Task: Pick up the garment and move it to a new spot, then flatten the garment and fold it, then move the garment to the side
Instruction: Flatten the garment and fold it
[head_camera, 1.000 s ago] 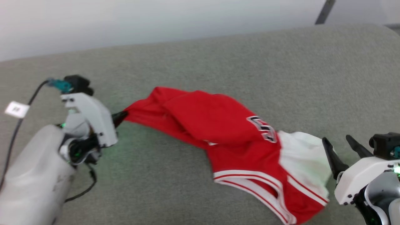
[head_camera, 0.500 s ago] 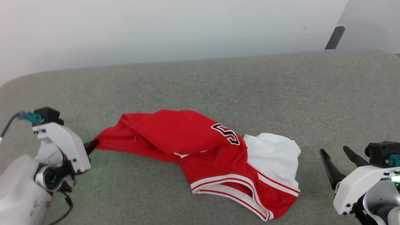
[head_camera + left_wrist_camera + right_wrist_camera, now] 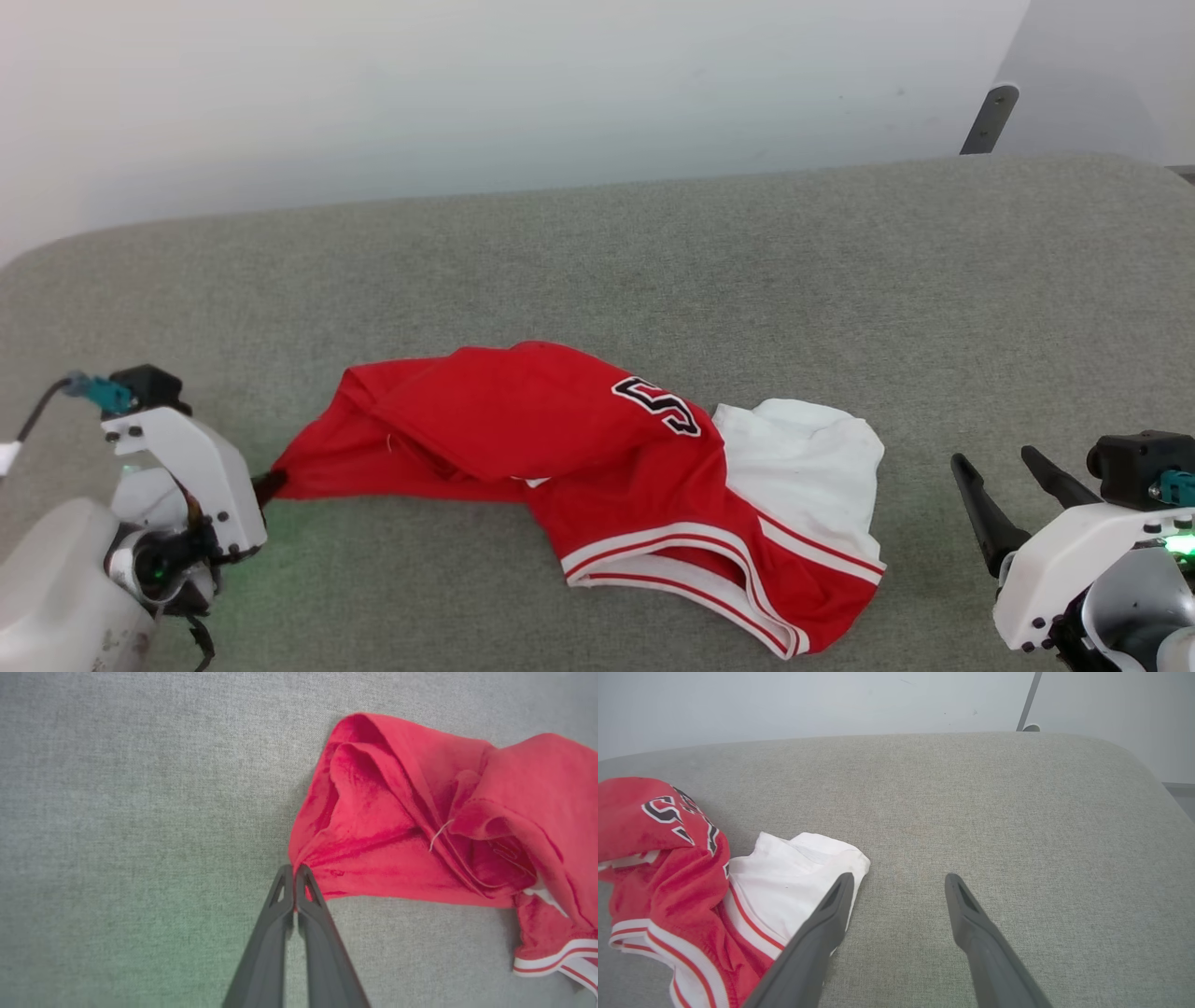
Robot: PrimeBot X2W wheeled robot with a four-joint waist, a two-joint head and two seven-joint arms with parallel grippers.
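In the head view, your left gripper (image 3: 271, 483), at the lower left of the frame, has its dark fingers pinched tight on a red corner of the garment (image 3: 579, 439). The garment lies crumpled across the lower middle of the grey upholstered surface (image 3: 653, 252). Your right gripper (image 3: 992, 457), at the lower right, stands wide open with nothing in it, a little apart from the white sleeve (image 3: 803, 457). Judge the cloth as light and limp: it will sag, bunch and drag on the nubbly weave rather than slide. The black number (image 3: 658, 406) rides on a raised fold, and the striped trim (image 3: 691, 551) curves along the lower edge.

In the left wrist view, the left gripper (image 3: 294, 868) rises from the bottom centre, its tips closed on a thin pinch at the garment's (image 3: 397, 826) left edge. Deep soft folds fan away to the right, and a loose pale thread (image 3: 439, 833) shows among them. So small a bite could slip if you pull hard.

In the right wrist view, the right gripper (image 3: 899, 877) spreads its fingers from the bottom edge over bare weave. The garment (image 3: 658, 858) fills the lower left, its sleeve just beside the left-hand finger. For flattening, you would do well to take a second corner there, at the thicker banded hem
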